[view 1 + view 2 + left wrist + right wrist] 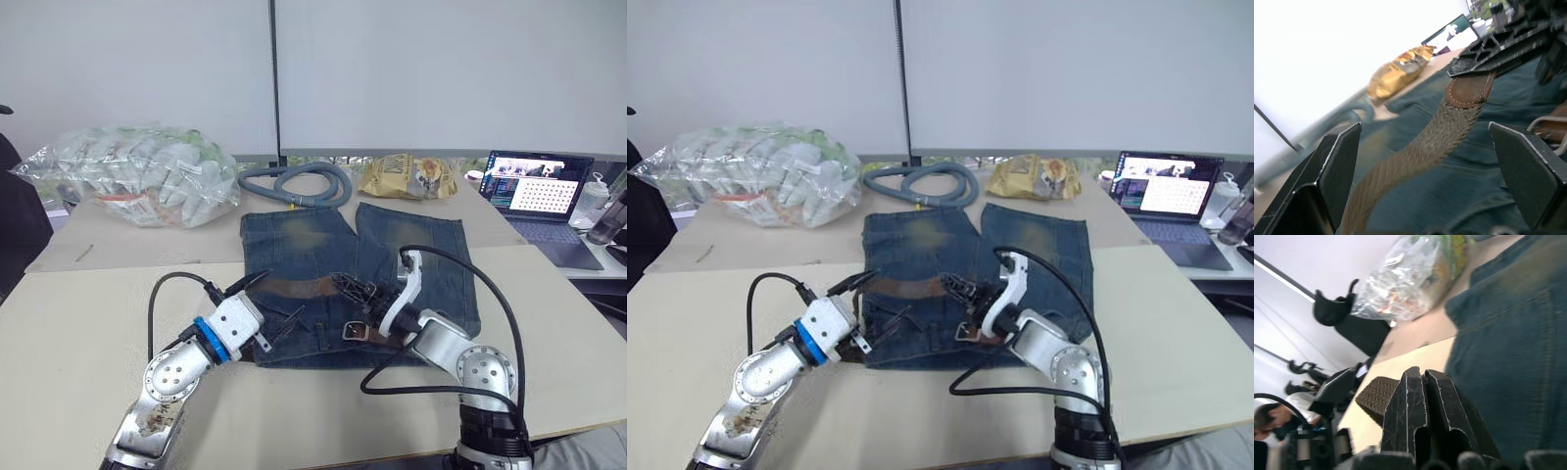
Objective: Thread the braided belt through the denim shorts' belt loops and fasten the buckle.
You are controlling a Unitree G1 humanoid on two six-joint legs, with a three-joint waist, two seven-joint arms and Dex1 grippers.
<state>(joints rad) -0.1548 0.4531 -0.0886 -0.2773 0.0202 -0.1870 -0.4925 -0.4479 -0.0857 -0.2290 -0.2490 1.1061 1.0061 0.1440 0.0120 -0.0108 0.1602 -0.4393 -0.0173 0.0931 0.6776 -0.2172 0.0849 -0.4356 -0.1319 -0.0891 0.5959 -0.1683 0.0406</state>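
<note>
Meanwhile, the right end effector [355, 286] pinches the braided belt [294, 288] tip — fingers closed on it above the denim shorts [431, 250]. Left end effector [265, 311] gapes open — the strap runs between its fingers.

Beige table [78, 323] holds denim shorts [411, 245], hose [294, 182], bags; laptop [542, 196] sits on a white table beside it.

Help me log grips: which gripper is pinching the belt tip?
The right gripper, shut on the belt's leather tip. The left gripper is open, its fingers either side of the strap, not touching.
</note>
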